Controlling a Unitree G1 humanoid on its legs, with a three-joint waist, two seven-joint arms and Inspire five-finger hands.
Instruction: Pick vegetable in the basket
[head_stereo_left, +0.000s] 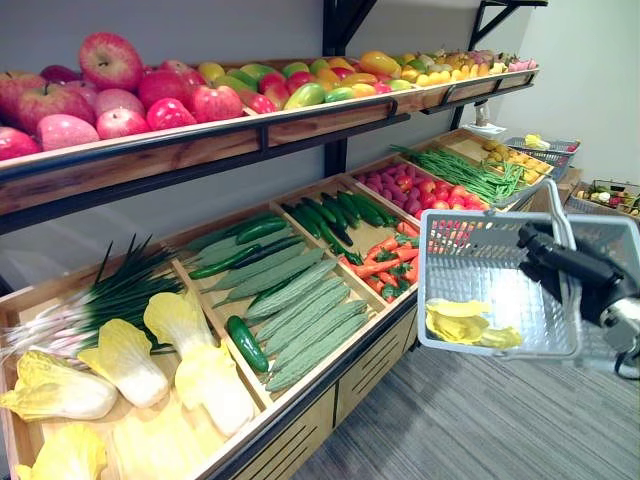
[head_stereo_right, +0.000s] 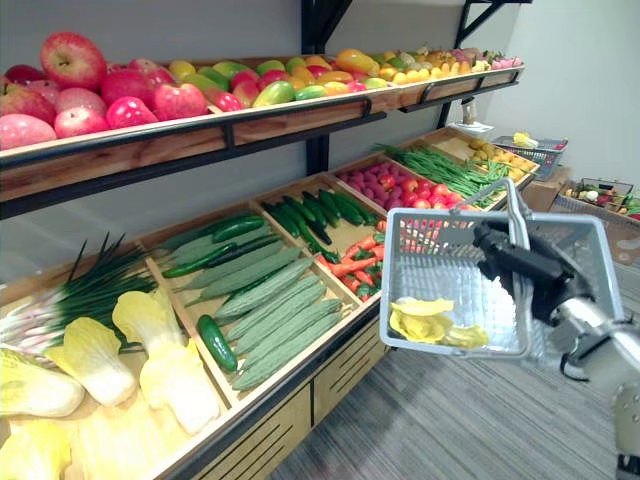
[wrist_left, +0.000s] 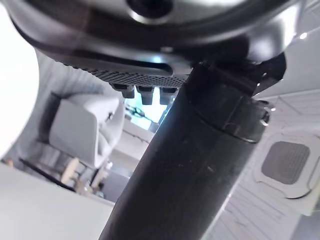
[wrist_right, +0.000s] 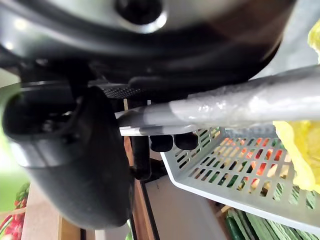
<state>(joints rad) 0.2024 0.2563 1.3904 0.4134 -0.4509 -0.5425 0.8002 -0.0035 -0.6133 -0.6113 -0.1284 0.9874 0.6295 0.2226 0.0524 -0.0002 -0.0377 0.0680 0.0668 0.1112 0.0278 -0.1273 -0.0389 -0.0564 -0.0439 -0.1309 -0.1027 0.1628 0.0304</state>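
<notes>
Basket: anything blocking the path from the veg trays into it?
Nothing visible. The basket hangs from the right robot hand by the carrots, with its top open. Only its handle rises over the opening. A yellow vegetable already lies inside.

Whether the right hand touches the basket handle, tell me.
Touching. The right wrist view shows the right hand with fingers curled round the grey basket handle.
</notes>
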